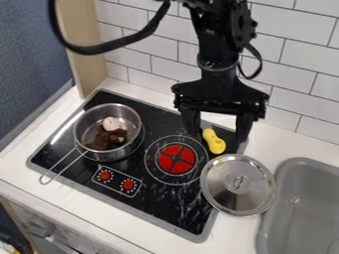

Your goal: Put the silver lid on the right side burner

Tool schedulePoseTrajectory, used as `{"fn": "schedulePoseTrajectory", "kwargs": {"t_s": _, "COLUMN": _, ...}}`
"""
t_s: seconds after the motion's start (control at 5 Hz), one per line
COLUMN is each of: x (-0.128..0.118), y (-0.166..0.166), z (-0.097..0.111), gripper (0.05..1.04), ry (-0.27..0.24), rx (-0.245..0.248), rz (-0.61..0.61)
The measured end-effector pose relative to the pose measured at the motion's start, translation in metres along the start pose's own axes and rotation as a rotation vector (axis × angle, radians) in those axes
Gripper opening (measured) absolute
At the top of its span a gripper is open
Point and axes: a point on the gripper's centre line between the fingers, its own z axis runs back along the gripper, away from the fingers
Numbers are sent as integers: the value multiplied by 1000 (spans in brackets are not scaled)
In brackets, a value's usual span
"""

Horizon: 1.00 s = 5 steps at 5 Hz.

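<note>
Stovetop edge — silver lid (handle up).

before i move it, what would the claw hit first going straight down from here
Probably the yellow object beside the silver lid; it shows between the fingertips of the claw, though one view leaves depth unclear.

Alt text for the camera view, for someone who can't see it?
A black robot arm hangs over a toy stove, fingers open near a yellow toy. A silver lid straddles the stove's right edge, beside a red burner; a metal pan sits left.
</note>
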Motion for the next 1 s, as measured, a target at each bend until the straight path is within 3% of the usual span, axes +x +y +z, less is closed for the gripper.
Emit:
{"fn": "schedulePoseTrajectory", "kwargs": {"t_s": 0.2, "x": -4, "y": -8, "z": -4, "gripper": 999, "ry": -29, "rx": 19, "rz": -175}}
{"fn": "schedulePoseTrajectory", "kwargs": {"t_s": 0.6, "x": -18, "y": -28, "z": -35, "gripper": 999, "ry": 12, "rx": 76, "rz": -427}}
{"fn": "schedulePoseTrajectory", "kwargs": {"t_s": 1.0, "x": -26, "y": -21, "z": -58, "gripper": 999, "ry": 57, "rx": 128, "rz": -463}}
